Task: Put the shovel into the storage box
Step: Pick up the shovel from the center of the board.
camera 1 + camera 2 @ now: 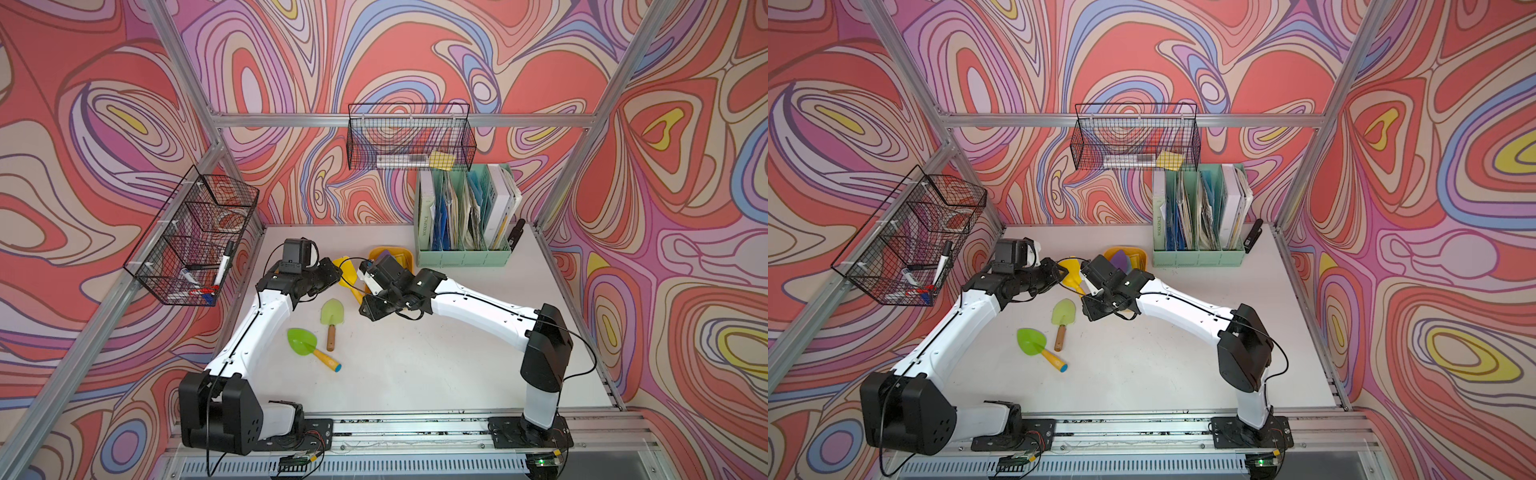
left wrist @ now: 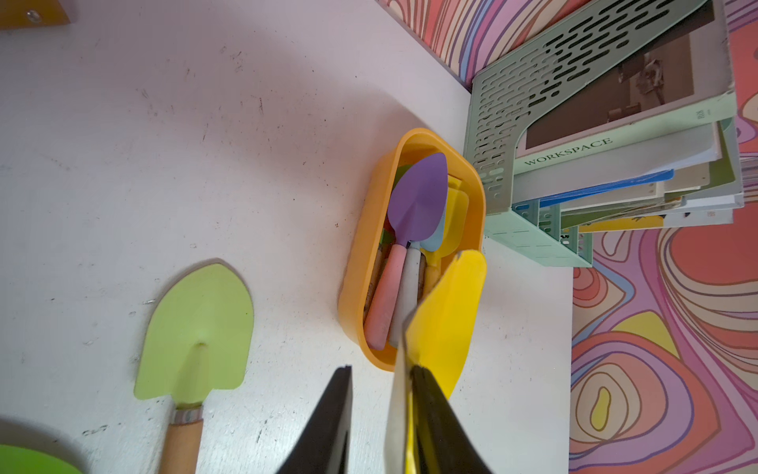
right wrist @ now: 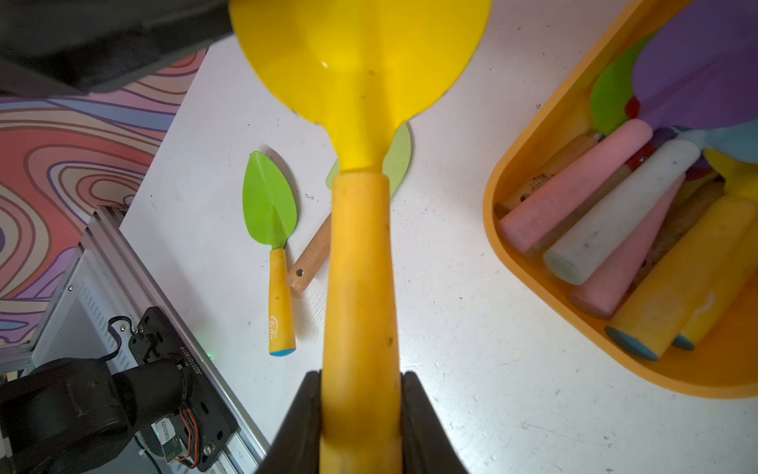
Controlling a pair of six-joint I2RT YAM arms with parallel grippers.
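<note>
So the yellow shovel [image 3: 361, 246] hangs just beside the storage box [image 2: 363, 254]
The right gripper [image 3: 361, 375] clamps its handle. The left gripper [image 2: 379, 369] has narrow jaws straddling the blade edge, can't tell if they pinch. Box sits at the tabletop's [image 1: 478, 332] far edge beside the mint file organizer [image 2: 492, 123], book spine [image 2: 568, 151] reading WORKSPACE. Bare tabletop toward the right edge.

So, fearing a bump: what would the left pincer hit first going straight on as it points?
The yellow shovel's blade, right in front; beyond it likely the storage box, though depth is unclear.
</note>
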